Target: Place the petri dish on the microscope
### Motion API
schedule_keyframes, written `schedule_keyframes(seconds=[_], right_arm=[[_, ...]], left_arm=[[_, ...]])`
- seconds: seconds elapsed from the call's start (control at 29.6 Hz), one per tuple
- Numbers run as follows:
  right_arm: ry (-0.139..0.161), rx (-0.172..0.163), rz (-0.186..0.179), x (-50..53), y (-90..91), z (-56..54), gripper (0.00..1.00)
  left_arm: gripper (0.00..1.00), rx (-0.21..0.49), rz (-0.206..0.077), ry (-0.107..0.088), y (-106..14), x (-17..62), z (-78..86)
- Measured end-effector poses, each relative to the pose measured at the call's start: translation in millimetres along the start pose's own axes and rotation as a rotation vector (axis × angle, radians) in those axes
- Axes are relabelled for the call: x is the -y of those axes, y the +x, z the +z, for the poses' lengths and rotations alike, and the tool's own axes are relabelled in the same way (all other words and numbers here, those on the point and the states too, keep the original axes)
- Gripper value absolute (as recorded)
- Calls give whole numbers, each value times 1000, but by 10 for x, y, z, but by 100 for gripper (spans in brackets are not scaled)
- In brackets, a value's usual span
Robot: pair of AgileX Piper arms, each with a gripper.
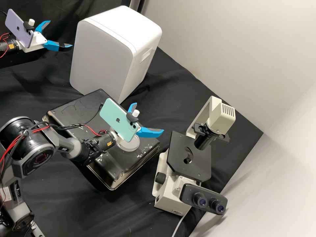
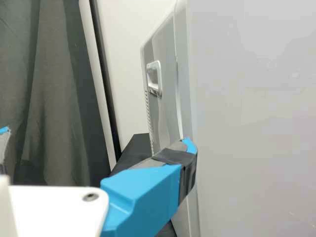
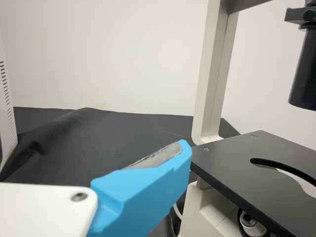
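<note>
Petri dish (image 1: 131, 145): lies flat on the dark tray (image 1: 75, 108), near the tray corner that faces the microscope (image 1: 171, 194). You see only part of it, because the right arm's wrist and its teal phone (image 1: 117, 120) hang over the rest.

Right claw (image 1: 148, 119): the two blue fingers stand apart with nothing between them. It hovers above the tray's edge, past the dish on the microscope side, and does not touch the dish. In the right wrist view one finger (image 3: 148, 182) sits just short of the stage (image 3: 247, 158), roughly level with it. The stage is a black plate with a curved slot.

Left claw (image 1: 60, 34): fingers apart, gripping nothing, held up at the far left of the bench beside the tall white box (image 1: 112, 49). In the left wrist view one fingertip (image 2: 185, 150), wrapped in dark tape, is close against the box's wall. You cannot tell whether they touch. This wrist carries a purple phone (image 1: 16, 23).

The microscope stands on the black cloth (image 1: 171, 82), just right of the tray, eyepieces toward the high camera.
</note>
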Motion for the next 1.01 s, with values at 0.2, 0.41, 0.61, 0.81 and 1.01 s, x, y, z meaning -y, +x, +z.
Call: schedule_keyframes(seconds=[0.2, 0.41, 0.61, 0.81, 1.01], right_arm=[[0, 0, 0, 0, 0, 0, 100], [0, 0, 0, 0, 0, 0, 100], [0, 0, 0, 0, 0, 0, 100], [0, 0, 0, 0, 0, 0, 100], [0, 0, 0, 0, 0, 0, 100]], left_arm=[[100, 0, 0, 0, 0, 0, 0], [100, 8, -3, 6, -4, 6, 7], [100, 46, -36, 11, -151, 79, 54], [100, 111, -52, 10, -447, 135, 206], [100, 200, -25, -3, -755, 82, 361]])
